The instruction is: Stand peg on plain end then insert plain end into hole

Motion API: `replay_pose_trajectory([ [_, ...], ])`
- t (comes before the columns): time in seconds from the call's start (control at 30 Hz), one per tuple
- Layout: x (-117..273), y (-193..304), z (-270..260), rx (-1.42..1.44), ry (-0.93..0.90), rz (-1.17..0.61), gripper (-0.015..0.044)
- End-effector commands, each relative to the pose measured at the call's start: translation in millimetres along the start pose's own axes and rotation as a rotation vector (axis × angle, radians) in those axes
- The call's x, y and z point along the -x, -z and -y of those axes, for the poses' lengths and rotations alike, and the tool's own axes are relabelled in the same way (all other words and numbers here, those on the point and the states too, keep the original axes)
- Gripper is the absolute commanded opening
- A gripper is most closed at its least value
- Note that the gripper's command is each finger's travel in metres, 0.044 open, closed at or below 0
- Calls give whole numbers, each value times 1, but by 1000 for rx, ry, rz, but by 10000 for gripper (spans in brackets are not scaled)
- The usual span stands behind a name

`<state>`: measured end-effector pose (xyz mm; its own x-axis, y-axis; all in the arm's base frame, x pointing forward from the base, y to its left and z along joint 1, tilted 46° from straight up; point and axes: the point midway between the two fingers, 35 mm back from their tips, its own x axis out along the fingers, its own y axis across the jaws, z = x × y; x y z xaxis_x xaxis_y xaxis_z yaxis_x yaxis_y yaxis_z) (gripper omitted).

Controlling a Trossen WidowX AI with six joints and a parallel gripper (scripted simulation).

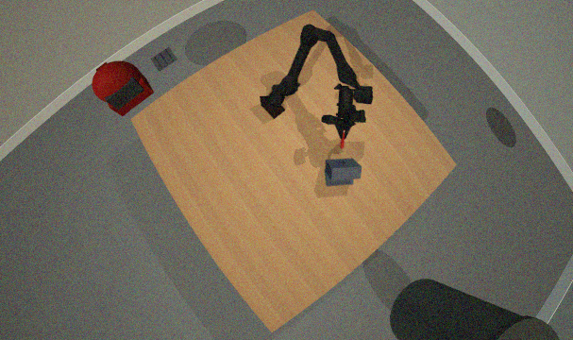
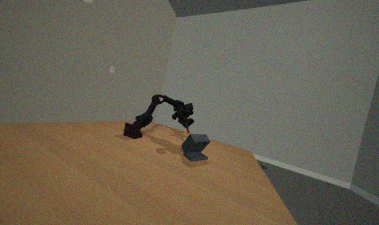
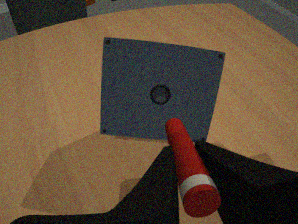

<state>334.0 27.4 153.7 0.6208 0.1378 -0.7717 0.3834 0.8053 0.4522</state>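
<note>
My gripper is shut on the red peg and holds it in the air, tilted. The red peg has its white band at the end near the wrist camera; its plain end points away from the camera, towards the panel. The blue-grey sloped panel stands in front of the gripper. In the wrist view its one round hole shows ahead of the plain end, a little up and left. The peg is outside the hole.
The wooden table carries the arm's base and the panel. The arm's shadow falls beside the panel. A red object and a dark cylinder stand off the table.
</note>
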Motion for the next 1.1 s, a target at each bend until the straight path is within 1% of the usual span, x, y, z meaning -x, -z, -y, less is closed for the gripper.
replay_pose_trajectory([
  [0.0,-9,-1,1,-6,5,12,0],
  [0.5,-31,-6,-3,-12,-9,63,0],
  [1.07,-40,-7,-4,-4,-12,73,0],
])
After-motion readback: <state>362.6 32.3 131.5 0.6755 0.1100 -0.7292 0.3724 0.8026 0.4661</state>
